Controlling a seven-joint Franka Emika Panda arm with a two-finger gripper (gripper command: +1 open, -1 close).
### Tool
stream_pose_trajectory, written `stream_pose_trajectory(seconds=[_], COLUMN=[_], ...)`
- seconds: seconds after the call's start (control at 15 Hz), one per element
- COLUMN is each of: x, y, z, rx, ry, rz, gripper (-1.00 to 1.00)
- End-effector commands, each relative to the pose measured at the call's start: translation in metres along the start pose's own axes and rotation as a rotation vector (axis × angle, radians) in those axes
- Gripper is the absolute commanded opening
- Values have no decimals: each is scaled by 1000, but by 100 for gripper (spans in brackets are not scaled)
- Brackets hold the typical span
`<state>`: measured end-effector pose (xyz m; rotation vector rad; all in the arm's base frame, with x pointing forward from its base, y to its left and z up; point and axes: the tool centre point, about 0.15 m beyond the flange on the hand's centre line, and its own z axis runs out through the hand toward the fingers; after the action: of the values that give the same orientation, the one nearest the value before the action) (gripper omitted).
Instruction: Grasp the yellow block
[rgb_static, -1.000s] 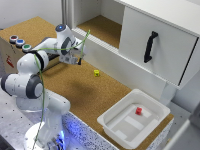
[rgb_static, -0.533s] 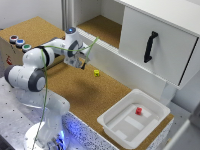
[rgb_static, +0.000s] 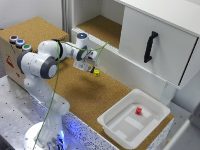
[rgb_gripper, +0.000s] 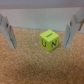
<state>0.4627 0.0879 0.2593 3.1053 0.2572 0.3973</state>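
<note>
The yellow block (rgb_static: 96, 73) is a tiny bright yellow cube lying on the cork tabletop (rgb_static: 85, 95) in front of the white cabinet. My gripper (rgb_static: 90, 68) hangs just above and beside it, toward the exterior view's left. In the wrist view the yellow block (rgb_gripper: 48, 41) sits between my two open fingers (rgb_gripper: 71, 30), with a gap on each side and black marks on its faces. The gripper (rgb_gripper: 39, 31) is open and holds nothing.
A white tub (rgb_static: 134, 121) with a small red cube (rgb_static: 138, 110) in it stands at the exterior view's lower right. A white cabinet door with a black handle (rgb_static: 149, 46) rises behind the block. A box with coloured buttons (rgb_static: 19, 43) is at the left.
The arm has swung toward the exterior view's right and come down, bringing the open gripper from away on the left to just above and beside the yellow block.
</note>
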Motion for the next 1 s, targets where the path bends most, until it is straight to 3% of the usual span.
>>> stream_pose_trajectory(seconds=[0.0,0.4,0.6,0.93], x=[42,63,67,76], y=[5,4,11,10], z=[43,47,48,52], rx=[5,-56,-83,-136], ry=[-92,-134,-115,-87], rz=[155,364,513,553], gripper=[100,100,100,100])
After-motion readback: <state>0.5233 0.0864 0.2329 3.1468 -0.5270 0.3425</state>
